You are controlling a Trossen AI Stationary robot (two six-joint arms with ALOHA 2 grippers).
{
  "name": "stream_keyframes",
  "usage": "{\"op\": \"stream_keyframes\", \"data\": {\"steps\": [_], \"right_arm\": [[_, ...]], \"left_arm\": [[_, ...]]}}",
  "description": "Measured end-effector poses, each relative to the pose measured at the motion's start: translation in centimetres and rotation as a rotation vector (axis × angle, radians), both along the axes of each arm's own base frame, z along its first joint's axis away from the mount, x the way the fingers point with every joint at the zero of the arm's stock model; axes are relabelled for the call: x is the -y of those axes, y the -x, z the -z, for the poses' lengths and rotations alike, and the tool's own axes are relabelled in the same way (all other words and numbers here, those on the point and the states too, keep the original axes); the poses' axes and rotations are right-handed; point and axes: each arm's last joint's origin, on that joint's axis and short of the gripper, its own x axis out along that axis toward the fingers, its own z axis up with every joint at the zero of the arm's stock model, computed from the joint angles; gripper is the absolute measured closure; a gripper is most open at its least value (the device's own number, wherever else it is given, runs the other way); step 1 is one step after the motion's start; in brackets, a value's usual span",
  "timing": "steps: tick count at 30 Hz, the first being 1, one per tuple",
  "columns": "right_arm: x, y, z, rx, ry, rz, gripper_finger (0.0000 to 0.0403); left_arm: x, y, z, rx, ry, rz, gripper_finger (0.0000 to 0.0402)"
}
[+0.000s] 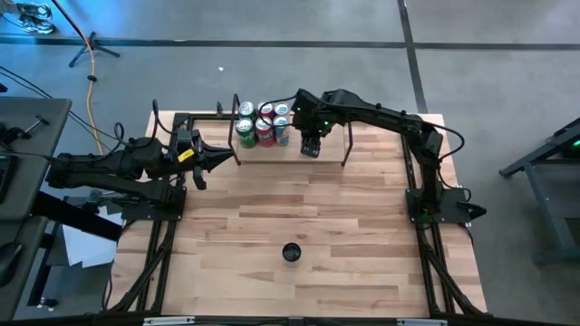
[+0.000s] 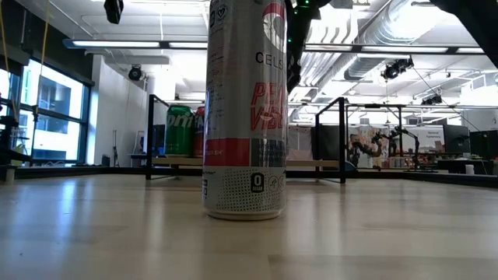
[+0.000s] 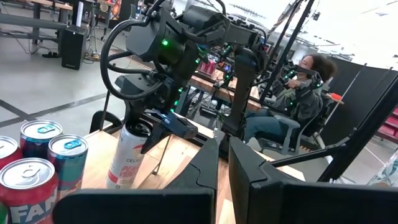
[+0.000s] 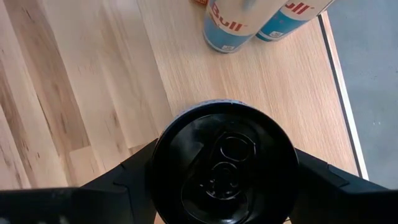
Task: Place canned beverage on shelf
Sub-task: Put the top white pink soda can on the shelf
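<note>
Tabletop [image 1: 299, 217]: pale wood planks, a black-topped can [image 1: 291, 253] stood near the front.
Shelf [image 1: 326, 149]: cans [image 1: 263, 125] grouped at one end.
Right gripper [image 1: 310, 145]: part open around a white can [image 3: 127, 163] at the shelf.
Left gripper [image 1: 222, 159]: fully closed, empty, beside the shelf.
Room: grey floor [image 1: 272, 63]; a seated person [image 3: 292, 102] beyond the shelf.

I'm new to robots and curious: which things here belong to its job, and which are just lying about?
Job: white can between right arm's fingers; shelf; shelved cans; spare can on table.
Lying about: floor tripod; papers; seated person; idle left arm.

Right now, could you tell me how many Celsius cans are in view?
2. One can stands on the shelf in the right gripper; the other stands alone on the table. The cluster may hide more.
</note>
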Motion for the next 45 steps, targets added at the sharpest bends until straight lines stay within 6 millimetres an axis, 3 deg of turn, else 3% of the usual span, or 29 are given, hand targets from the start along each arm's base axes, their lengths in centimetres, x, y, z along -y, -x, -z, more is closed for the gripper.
{"op": "stream_keyframes", "data": {"steps": [17,36,40,45], "right_arm": [[0.0,0.0,0.1,0.0,0.003,-0.007,0.015],[0.2,-0.2,0.1,-0.005,0.043,0.007,0.003],[0.2,-0.1,-0.9,0.015,0.062,-0.016,0.0006],[0.6,0.8,-3.0,0.009,0.08,-0.05,0.0008]], "left_arm": [[0.0,0.0,0.0,0.0,0.0,0.0,0.0402],[0.1,0.0,0.0,0.002,0.006,0.033,0.0402],[0.1,0.0,0.0,0.002,0.006,0.036,0.0402],[0.1,0.0,0.0,0.002,0.006,0.036,0.0402]]}}
